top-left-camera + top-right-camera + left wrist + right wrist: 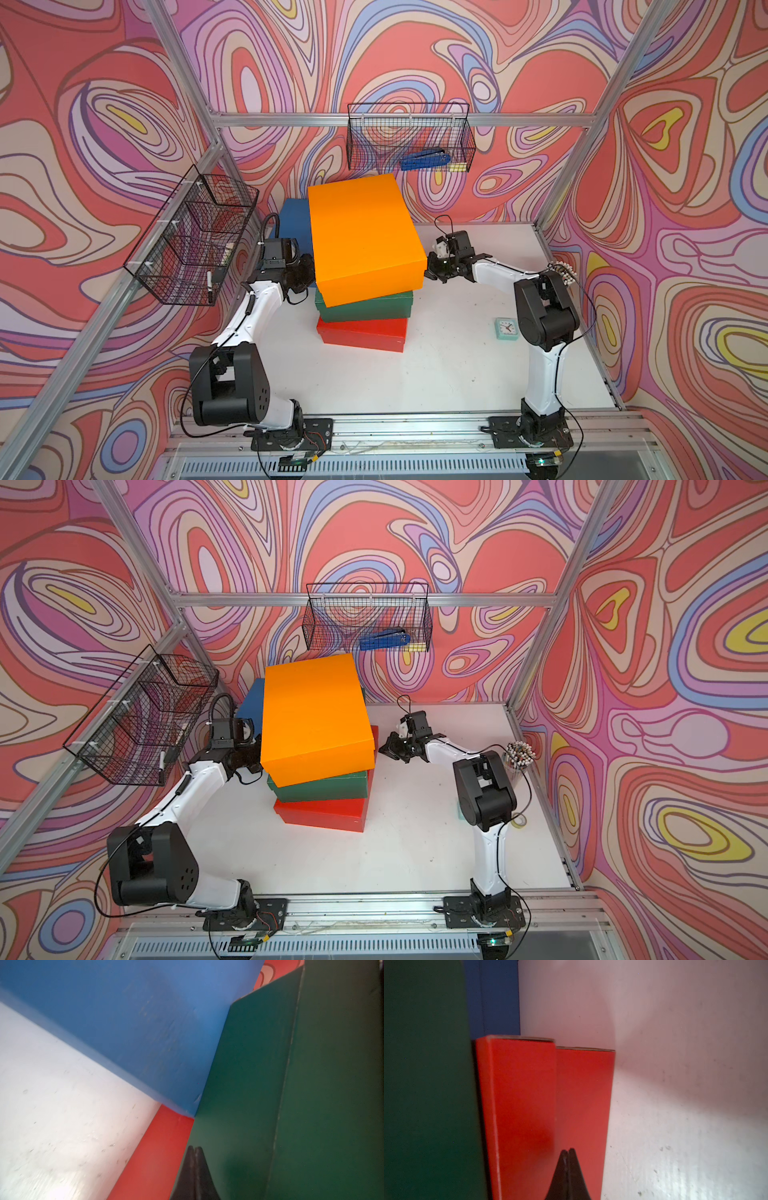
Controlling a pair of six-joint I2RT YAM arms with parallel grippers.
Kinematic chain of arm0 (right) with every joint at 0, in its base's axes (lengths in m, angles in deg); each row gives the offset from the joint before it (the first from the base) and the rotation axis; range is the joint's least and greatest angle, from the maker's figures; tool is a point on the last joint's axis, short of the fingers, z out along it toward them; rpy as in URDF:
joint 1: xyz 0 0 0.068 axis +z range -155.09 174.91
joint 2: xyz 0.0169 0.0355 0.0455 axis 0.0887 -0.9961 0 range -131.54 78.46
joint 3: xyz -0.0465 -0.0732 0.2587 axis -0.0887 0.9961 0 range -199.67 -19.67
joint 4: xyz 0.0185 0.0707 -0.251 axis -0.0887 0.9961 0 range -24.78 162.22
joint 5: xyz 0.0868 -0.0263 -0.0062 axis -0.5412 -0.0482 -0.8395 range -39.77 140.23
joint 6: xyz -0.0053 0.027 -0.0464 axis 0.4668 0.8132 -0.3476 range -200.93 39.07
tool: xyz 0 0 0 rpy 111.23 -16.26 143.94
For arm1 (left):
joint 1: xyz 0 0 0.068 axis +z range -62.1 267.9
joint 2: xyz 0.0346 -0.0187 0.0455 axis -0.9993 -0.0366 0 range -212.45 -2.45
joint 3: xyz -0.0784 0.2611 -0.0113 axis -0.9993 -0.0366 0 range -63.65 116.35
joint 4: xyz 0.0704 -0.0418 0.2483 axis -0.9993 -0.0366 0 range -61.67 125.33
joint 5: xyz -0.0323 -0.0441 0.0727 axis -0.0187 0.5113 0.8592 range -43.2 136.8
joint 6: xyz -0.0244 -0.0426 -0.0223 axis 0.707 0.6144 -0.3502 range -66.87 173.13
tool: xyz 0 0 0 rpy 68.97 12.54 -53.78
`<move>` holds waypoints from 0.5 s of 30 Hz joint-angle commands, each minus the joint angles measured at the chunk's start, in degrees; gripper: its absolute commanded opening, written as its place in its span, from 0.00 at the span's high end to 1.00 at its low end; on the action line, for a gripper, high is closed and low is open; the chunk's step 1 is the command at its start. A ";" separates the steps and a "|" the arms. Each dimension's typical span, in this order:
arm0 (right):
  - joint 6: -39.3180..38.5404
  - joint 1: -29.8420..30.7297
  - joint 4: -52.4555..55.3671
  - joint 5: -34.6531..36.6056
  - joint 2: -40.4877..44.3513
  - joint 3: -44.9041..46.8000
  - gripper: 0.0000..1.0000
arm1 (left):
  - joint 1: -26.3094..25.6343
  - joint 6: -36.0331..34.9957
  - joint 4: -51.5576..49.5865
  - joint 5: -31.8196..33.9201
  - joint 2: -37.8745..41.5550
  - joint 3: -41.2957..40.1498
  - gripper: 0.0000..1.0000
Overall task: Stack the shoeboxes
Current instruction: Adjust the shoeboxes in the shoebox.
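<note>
Orange shoebox [365, 237] sits atop green shoebox [365, 309], flanked by left gripper [194, 1149] and right gripper [568, 1150], both pinched closed, holding nothing.

Table [457, 374]; red shoebox [361, 336]; blue shoebox [293, 220]; clock [507, 329]

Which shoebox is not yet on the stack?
The blue shoebox: it sits on the table behind the pile, while red, green and orange lie stacked bottom to top.

A mint-green square alarm clock [507, 329] sits on the white surface [436, 374]; a blue plastic stapler [424, 160] lies in a black wire wall basket [361, 137].
</note>
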 commanded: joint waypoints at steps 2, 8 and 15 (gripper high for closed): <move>-1.31 -0.16 1.59 1.58 3.68 1.81 1.00 | 0.11 -3.46 -8.82 1.14 1.66 -4.73 1.00; -2.48 -0.26 3.38 2.22 5.70 2.91 1.00 | 0.55 -3.85 -12.40 5.99 5.40 -7.15 1.00; -2.66 -0.24 3.10 1.07 5.92 3.36 1.00 | 5.96 -2.01 -17.46 10.72 9.49 -10.67 1.00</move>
